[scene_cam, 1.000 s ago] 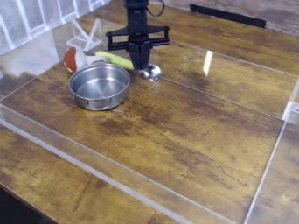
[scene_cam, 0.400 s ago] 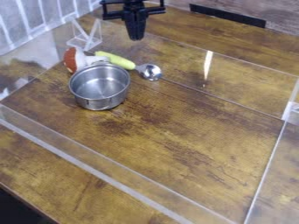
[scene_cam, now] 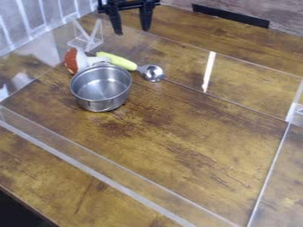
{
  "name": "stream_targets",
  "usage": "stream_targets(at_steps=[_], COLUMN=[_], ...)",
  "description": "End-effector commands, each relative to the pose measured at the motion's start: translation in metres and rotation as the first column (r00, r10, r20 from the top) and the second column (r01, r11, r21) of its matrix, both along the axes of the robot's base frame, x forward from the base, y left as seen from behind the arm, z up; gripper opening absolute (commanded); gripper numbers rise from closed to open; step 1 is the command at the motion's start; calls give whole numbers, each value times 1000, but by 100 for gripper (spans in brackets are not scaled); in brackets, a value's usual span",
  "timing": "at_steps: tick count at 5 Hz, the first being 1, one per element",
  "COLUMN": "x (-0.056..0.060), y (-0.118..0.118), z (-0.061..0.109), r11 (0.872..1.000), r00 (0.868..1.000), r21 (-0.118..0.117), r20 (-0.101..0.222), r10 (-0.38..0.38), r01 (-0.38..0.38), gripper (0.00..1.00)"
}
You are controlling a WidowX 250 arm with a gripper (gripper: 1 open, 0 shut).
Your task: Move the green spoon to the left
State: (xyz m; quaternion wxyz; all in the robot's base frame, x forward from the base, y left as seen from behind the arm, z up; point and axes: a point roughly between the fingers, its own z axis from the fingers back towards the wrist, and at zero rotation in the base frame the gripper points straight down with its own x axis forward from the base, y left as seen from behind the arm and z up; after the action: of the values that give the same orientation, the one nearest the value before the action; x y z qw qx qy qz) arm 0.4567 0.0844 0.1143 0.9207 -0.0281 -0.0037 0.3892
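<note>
Gripper (scene_cam: 131,16) has risen and spread wide, holding nothing; the green spoon (scene_cam: 124,64) still lies on the bench (scene_cam: 201,124) at the pot's (scene_cam: 101,87) one o'clock, so nothing has been placed.

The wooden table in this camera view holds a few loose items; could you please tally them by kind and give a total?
Round steel pot: 1
Green spoon with a yellow-green plastic handle and shiny silver metal bowl: 1
Red-and-white mushroom-like object, partly hidden behind the pot: 1
Total: 3 loose items on the wooden table
</note>
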Motion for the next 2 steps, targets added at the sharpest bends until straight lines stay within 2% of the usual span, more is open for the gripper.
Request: stream_targets(at_steps=[1, 2], x=[-4, -11], y=[8, 2], z=[19, -1], r11=[999, 992], r00=[998, 991], r21=[15, 17], r20=[51, 35], r10=[46, 127], r01=[-47, -128], gripper=[100, 100])
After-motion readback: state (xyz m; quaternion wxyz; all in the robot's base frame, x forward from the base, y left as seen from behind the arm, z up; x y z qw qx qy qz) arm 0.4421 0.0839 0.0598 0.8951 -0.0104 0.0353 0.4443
